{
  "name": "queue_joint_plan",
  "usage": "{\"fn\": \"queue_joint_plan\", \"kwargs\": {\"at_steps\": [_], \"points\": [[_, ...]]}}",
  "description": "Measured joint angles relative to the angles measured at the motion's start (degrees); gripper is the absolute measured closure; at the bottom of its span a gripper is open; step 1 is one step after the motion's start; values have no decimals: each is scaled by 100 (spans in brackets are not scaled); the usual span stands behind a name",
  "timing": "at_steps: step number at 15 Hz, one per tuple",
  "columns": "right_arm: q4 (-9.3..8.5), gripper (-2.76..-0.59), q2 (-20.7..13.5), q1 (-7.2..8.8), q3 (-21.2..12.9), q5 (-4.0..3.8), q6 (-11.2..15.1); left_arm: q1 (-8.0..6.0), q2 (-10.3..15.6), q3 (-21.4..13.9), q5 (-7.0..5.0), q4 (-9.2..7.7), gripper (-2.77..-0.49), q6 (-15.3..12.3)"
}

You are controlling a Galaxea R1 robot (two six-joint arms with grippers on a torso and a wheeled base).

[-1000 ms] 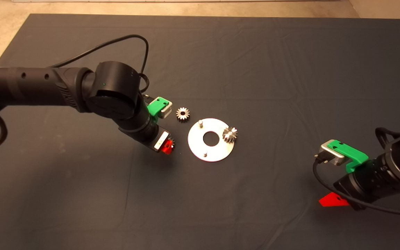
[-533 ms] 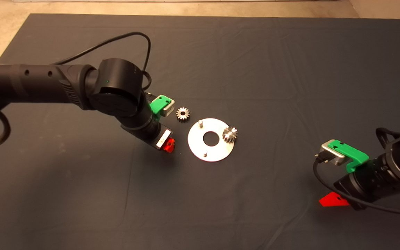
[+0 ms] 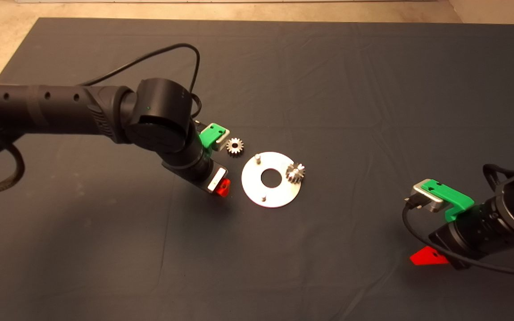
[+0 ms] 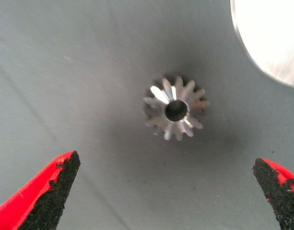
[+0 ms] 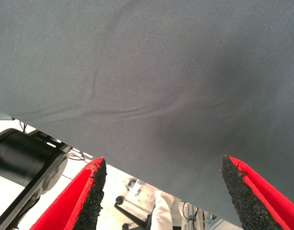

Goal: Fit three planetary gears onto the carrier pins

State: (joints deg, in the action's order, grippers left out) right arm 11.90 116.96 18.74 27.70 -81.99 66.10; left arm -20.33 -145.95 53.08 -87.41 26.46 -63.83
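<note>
The silver disc (image 3: 280, 196) lies mid-mat with two bare carrier pins (image 3: 257, 157) (image 3: 263, 198). One planetary gear (image 3: 296, 172) sits on the pin at the disc's right rim. Another gear (image 3: 234, 146) lies on the mat off the disc's upper left. My left gripper (image 3: 222, 186) hovers just left of the disc and hides a third gear in the head view. In the left wrist view that gear (image 4: 175, 109) lies flat on the mat beyond my open left gripper (image 4: 166, 163), near the disc's edge (image 4: 276, 43). My right gripper (image 3: 426, 257) waits open at the lower right.
The dark mat (image 3: 328, 89) reaches a pale floor at the far edge. A black cable loops over the left arm (image 3: 60, 116). The right wrist view shows the open right gripper (image 5: 162, 162) over the mat's edge (image 5: 137, 165), with floor and equipment beyond.
My left arm has shifted right, toward the disc. The gear that showed beside its red finger is now hidden beneath it in the head view. The right arm has not moved.
</note>
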Motion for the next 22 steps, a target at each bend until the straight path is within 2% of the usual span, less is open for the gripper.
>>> {"fn": "queue_joint_plan", "kwargs": {"at_steps": [2,4,8,14,22], "points": [[0,-176,0,0,0,11,2,145,-17,0,-2,83,-262,-2],[0,-176,2,0,0,14,1,218,-41,0,-5,166,-262,-17],[0,-176,2,0,0,24,2,242,-67,44,0,331,-262,-13],[1,-176,0,0,0,30,4,275,-157,172,-2,389,-262,4],[0,-176,-17,0,-96,46,88,273,-254,246,0,607,-262,5]]}}
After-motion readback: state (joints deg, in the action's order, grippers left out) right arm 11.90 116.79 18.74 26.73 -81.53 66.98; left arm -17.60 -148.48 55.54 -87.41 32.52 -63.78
